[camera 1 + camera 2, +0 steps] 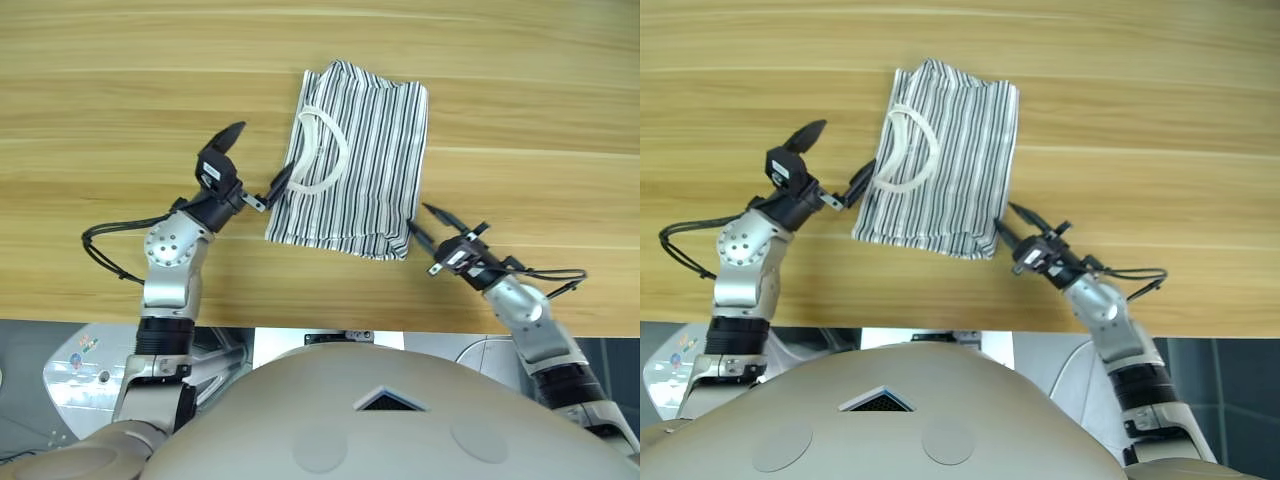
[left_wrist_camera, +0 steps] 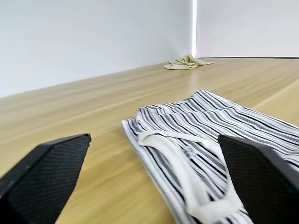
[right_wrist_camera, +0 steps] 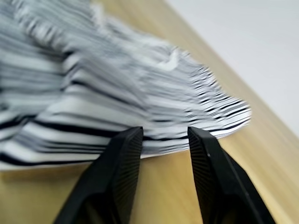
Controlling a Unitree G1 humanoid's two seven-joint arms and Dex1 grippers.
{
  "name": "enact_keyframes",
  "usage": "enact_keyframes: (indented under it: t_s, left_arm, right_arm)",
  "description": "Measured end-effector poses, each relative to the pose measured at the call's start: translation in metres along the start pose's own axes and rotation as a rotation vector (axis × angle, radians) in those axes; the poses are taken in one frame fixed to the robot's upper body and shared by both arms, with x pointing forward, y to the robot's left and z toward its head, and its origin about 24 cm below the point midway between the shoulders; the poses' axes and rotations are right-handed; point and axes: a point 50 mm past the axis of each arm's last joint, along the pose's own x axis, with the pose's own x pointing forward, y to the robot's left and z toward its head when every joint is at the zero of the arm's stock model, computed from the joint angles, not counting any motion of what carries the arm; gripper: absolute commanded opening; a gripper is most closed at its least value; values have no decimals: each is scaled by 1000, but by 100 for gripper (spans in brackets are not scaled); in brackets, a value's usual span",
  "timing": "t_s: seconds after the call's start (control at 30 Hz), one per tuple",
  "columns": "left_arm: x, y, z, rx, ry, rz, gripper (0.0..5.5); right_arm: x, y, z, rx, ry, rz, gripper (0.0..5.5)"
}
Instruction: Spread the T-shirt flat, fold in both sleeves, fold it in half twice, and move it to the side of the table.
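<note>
The black-and-white striped T-shirt (image 1: 365, 160) lies folded into a small rectangle on the wooden table (image 1: 100, 80), its white collar (image 1: 325, 155) facing up on the left half. My left gripper (image 1: 258, 157) stands wide open just left of the shirt, one fingertip above the shirt's left edge by the collar. In the left wrist view the T-shirt (image 2: 210, 126) lies beyond the open left gripper (image 2: 154, 139). My right gripper (image 1: 420, 219) is open by a narrow gap at the shirt's near right corner. The right wrist view has the fingers (image 3: 121, 163) just short of the layered T-shirt edge (image 3: 140, 116), nothing between them.
The table's near edge (image 1: 300, 326) runs just behind both wrists. Bare wood stretches far to the left, right and beyond the shirt. A small beige bundle (image 2: 187, 63) lies far off at the table's end by a white wall.
</note>
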Motion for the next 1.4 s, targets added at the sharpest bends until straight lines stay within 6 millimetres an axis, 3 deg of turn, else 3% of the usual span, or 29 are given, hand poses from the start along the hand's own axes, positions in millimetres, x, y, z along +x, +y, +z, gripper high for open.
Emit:
enact_keyframes:
  t_s: [0.2,0.4,0.53,0.63,0.87,1.0,1.23,1.4]
  left_arm:
    - [5,13,16,54,-50,29,506]
    - [3,14,16,59,-53,28,506]
    - [3,13,15,64,-59,18,506]
    - [4,11,11,49,-51,16,506]
    - [10,0,6,24,-55,-14,506]
    - [12,0,4,20,-50,-20,506]
    - [6,8,9,95,-48,-72,506]
    - [-29,34,6,269,66,-153,506]
  right_arm:
    - [22,2,4,-95,-29,31,177]
    - [8,-10,17,-134,-69,79,177]
    - [8,-35,51,-108,-246,42,177]
    - [25,-44,65,-125,-319,34,177]
    - [69,-1,36,-140,-221,197,177]
    - [80,13,35,-161,-246,246,177]
    - [60,18,24,-155,-236,261,177]
    - [28,8,18,-192,-208,311,177]
